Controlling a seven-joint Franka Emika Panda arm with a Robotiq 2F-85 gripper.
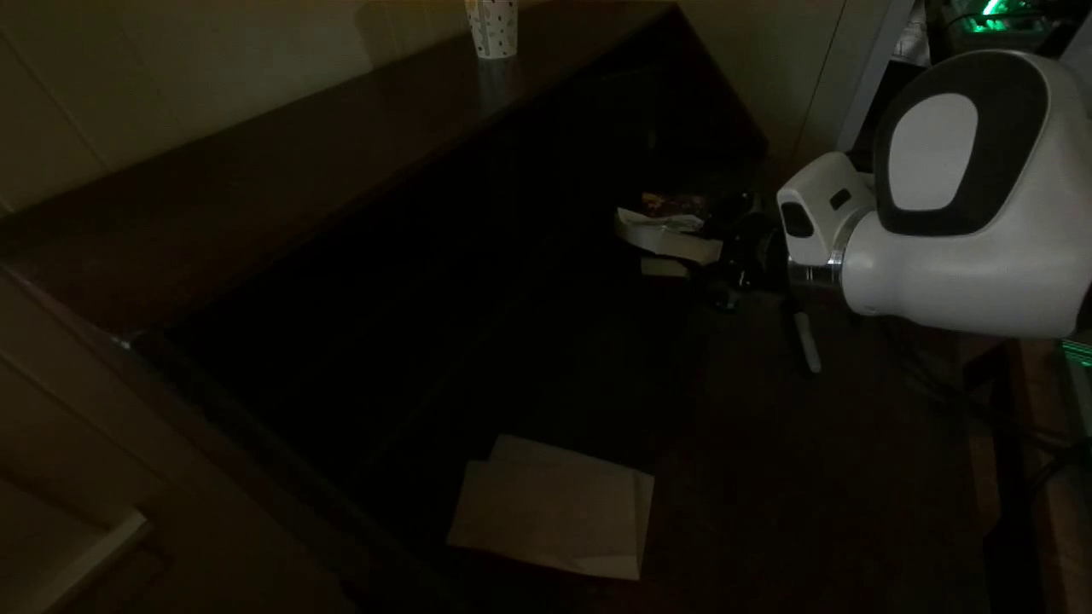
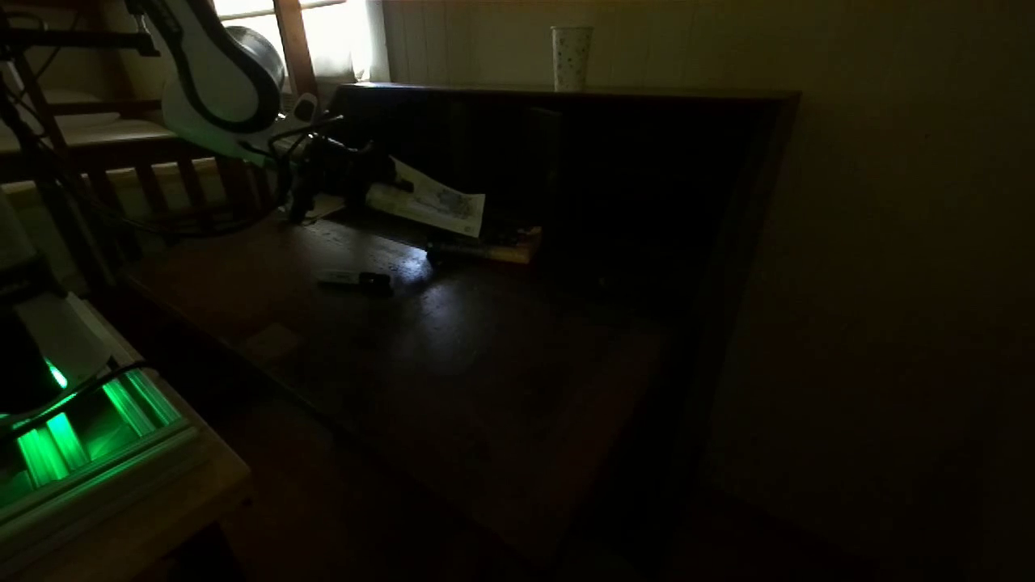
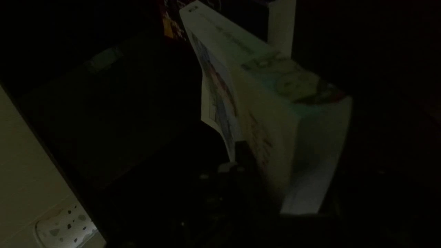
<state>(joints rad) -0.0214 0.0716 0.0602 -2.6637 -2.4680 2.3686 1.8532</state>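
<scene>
Your gripper [image 2: 394, 185] squeezes one book [image 3: 268, 117] between its fingers; one marker [image 2: 354, 280] lies below them, one cup [image 2: 572, 58] stands higher up.

Lettering [image 3: 260, 139] on the book [image 3: 270, 110] cannot be read.

All is dim — an overexposed window [image 2: 335, 42] glares off the desk [image 2: 437, 323] — with the wrist view blurred.

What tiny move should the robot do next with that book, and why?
Maybe raise the pale book slightly, because the gripper is closed on it and a dark-covered book is close by, where it could get bumped.
</scene>
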